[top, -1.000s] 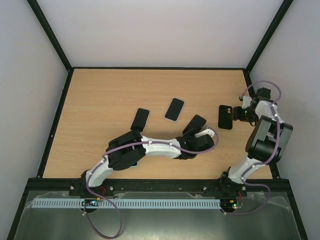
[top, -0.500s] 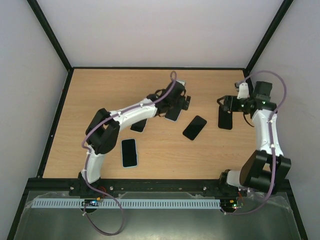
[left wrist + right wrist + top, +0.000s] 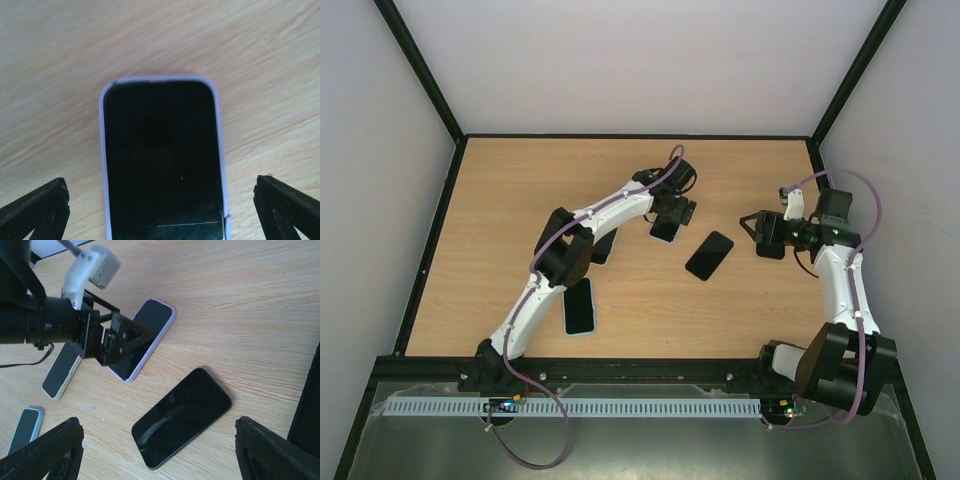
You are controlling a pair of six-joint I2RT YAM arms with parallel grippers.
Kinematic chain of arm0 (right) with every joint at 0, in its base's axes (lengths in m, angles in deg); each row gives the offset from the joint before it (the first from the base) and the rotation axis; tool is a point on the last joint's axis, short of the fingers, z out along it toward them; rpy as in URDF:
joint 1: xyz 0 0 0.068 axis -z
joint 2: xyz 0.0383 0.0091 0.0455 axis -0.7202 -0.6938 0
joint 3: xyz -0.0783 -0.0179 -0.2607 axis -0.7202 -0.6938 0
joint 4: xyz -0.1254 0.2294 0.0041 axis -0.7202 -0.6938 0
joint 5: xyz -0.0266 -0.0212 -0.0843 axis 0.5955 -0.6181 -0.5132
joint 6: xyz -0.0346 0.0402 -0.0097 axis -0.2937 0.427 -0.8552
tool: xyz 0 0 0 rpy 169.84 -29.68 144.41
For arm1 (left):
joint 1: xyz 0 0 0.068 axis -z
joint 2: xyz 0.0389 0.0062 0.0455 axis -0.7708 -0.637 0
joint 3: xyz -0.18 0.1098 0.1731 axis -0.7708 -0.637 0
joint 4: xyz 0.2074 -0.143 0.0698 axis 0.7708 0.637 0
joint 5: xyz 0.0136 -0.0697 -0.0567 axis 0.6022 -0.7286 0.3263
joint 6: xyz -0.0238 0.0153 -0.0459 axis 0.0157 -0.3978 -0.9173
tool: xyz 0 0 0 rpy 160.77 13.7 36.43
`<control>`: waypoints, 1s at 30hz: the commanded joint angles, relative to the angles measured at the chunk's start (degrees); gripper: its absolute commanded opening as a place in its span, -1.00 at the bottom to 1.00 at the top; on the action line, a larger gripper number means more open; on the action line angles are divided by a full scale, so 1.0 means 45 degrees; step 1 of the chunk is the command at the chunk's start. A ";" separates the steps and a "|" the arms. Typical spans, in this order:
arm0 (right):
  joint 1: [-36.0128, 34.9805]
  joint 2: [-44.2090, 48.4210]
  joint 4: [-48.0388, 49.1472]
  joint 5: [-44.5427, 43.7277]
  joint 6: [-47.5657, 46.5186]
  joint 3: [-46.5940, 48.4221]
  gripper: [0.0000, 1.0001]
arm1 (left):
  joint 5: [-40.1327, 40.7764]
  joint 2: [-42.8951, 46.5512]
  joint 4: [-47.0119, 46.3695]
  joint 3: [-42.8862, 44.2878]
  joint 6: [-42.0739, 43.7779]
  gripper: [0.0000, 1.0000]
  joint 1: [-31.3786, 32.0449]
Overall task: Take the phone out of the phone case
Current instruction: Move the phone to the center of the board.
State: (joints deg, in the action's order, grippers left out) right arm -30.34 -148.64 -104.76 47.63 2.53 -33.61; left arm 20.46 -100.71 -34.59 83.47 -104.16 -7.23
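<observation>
A phone in a lavender case point(image 3: 666, 229) lies screen up at the table's middle back. It also shows in the left wrist view point(image 3: 162, 160) and the right wrist view point(image 3: 145, 337). My left gripper point(image 3: 674, 212) hovers over it, open, one finger on each side point(image 3: 160, 220). A bare black phone point(image 3: 710, 255) lies just right of it, between my open right gripper's fingers in the right wrist view point(image 3: 182, 417). My right gripper point(image 3: 752, 230) is open and empty point(image 3: 160, 455). An empty black case point(image 3: 773, 243) sits beside it.
A phone in a white case point(image 3: 603, 246) lies partly under my left arm and shows in the right wrist view point(image 3: 62, 371). A phone in a light blue case point(image 3: 579, 306) lies near left. Black frame rails point(image 3: 620, 136) border the table.
My left arm has swung from the table's near middle to the lavender-cased phone at the back. My right gripper has risen higher over the table beside the black case. The blue-cased phone is now uncovered.
</observation>
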 commanded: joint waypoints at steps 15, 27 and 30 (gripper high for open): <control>0.0021 -0.0209 0.0417 0.0204 0.0064 -0.0157 0.61 | -0.0375 -0.0731 0.1405 -0.0070 0.0127 0.99 0.0098; 0.0021 -0.0520 0.0339 0.0240 -0.0040 -0.0130 0.60 | -0.0098 0.0118 0.1747 -0.2492 -0.0015 0.44 0.0986; 0.0021 -0.0603 0.0334 0.0196 -0.0302 -0.0049 0.59 | -0.0556 0.2031 0.0807 -0.5601 -0.0022 0.31 0.1334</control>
State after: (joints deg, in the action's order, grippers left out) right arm -30.34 -150.78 -104.12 47.98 2.58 -33.98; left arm 21.62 -98.72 -35.05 72.89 -104.42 -4.01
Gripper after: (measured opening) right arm 0.799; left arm 0.747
